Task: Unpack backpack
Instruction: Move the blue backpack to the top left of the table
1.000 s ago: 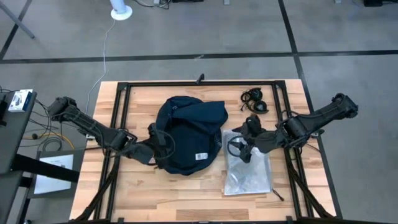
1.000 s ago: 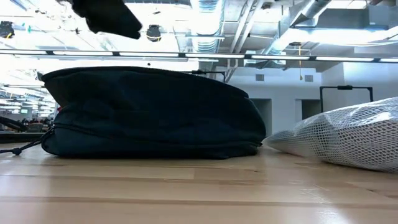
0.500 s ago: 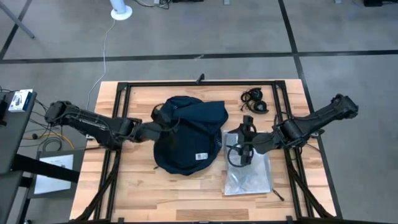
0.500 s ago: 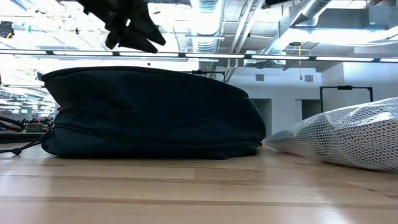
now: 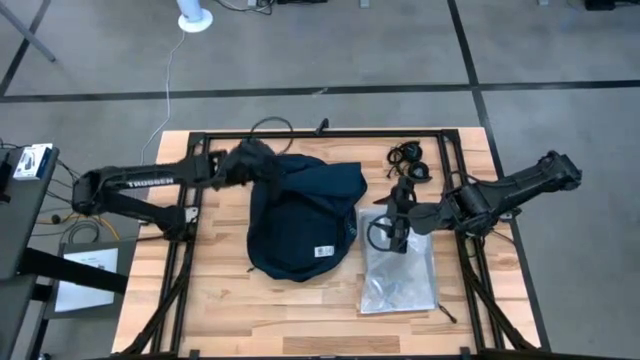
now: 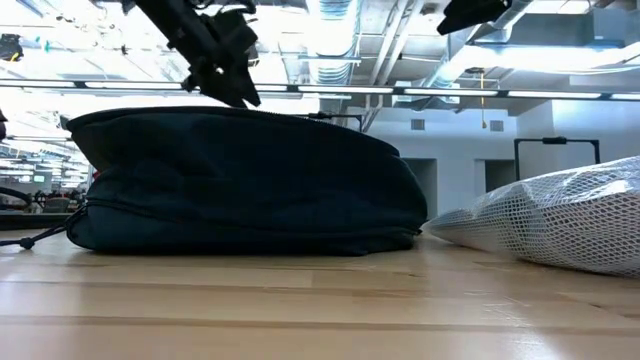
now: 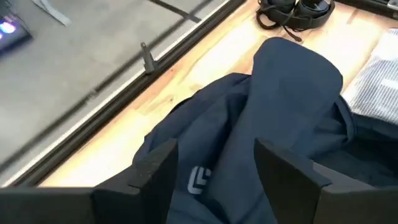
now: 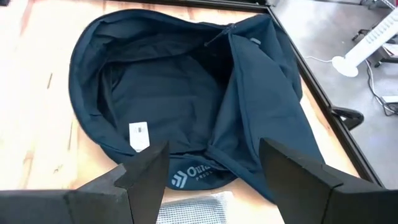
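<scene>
The dark navy backpack (image 5: 300, 215) lies flat on the wooden table, its mouth open upward and a white label (image 8: 138, 134) showing inside. My left gripper (image 5: 258, 160) hangs open just over the backpack's far left part (image 7: 236, 124), with fabric below both fingers. In the low view the gripper (image 6: 228, 70) is close above the bag's top (image 6: 250, 170). My right gripper (image 5: 398, 215) is open, to the right of the backpack, facing it (image 8: 186, 93). Nothing is between its fingers.
A white mesh bag (image 5: 400, 270) lies right of the backpack, partly under my right gripper. Black headphones with a cord (image 5: 410, 160) lie at the far right. A black metal frame (image 5: 320, 133) runs around the table's edges. Bare wood (image 5: 300, 320) lies along the near edge.
My left gripper has swung from the backpack's near left side toward the table's far edge and now hangs over the bag's far left part. My right gripper has shifted slightly toward the far edge. The backpack has stayed where it was.
</scene>
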